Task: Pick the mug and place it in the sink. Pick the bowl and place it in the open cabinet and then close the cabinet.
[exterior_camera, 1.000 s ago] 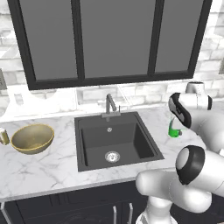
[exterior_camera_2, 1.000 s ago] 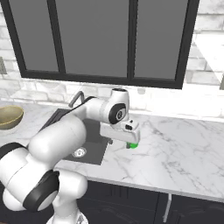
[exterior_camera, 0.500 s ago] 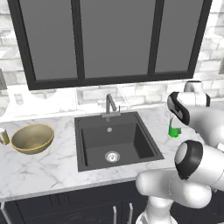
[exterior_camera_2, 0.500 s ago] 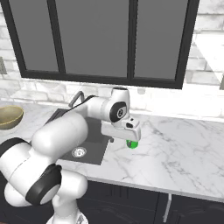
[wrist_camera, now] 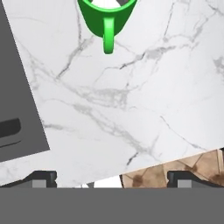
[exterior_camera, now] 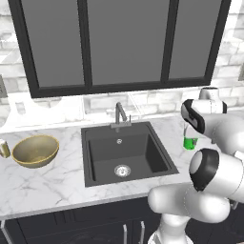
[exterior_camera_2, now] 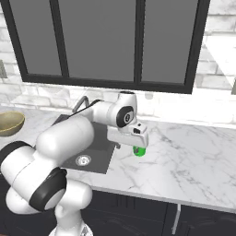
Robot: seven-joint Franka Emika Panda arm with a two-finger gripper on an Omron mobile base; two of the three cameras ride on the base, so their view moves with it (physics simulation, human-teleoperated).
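Two steps remain; we are on the first. Our end effector (wrist_camera: 109, 179), jaws wide and empty, hovers short of the mug (wrist_camera: 107, 13) at 12 o'clock on the worktop (wrist_camera: 131, 96); next, descend and grasp.

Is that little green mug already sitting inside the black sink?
No, the mug stands on the marble counter to the right of the sink, whose basin holds nothing but its drain.
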